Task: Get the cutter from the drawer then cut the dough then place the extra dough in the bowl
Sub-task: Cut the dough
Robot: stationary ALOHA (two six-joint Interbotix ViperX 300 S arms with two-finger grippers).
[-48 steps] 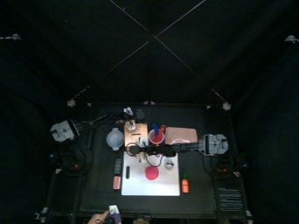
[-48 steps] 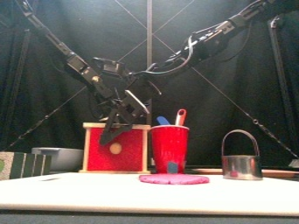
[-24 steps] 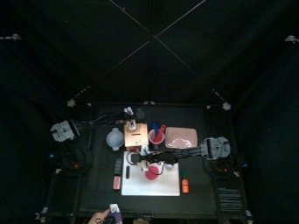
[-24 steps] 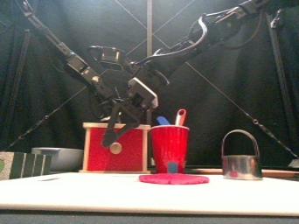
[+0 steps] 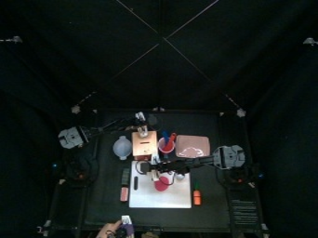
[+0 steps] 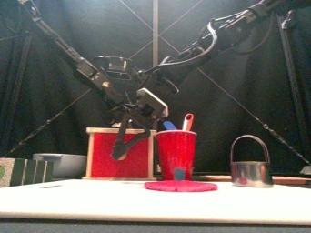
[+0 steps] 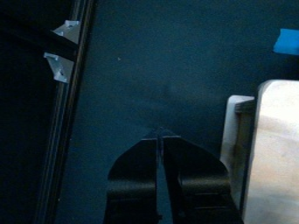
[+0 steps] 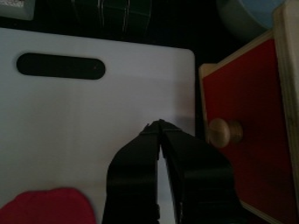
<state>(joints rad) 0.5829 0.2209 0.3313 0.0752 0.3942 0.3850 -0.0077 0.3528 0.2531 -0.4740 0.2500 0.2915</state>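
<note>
Pink dough (image 6: 181, 186) lies flat on the white board (image 8: 105, 114), and the cutter (image 6: 250, 164) stands apart to its right. Above, the right gripper (image 8: 156, 128), fingers pinched together and empty, is just beside the drawer knob (image 8: 222, 132). Further back, the left gripper (image 7: 160, 133) is pinched too, beside the wooden box (image 7: 281, 131).

left gripper (image 7: 159, 133): jaws closed, pointing down | right gripper (image 8: 156, 127): jaws closed, arm reaching past middle
</note>
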